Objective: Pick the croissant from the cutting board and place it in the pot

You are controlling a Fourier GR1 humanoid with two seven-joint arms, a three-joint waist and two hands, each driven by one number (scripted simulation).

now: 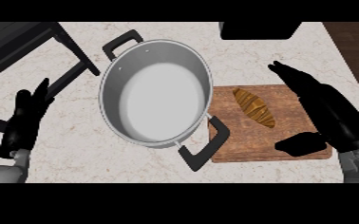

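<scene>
You've got one croissant (254, 107), one cutting board (238, 142) and one pot (155, 92) here. The croissant lies on the board at centre right of the frame, untouched. The pot at centre holds nothing. Your right hand (319, 107) hovers over the board's right edge, fingers straight, thumb spread. Your left hand (24, 118) rests at the left edge, fingers relaxed.

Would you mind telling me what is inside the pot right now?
Nothing shows inside the pot; its visible floor is bare. The croissant lies on the cutting board. The near wall hides a strip of floor.
</scene>
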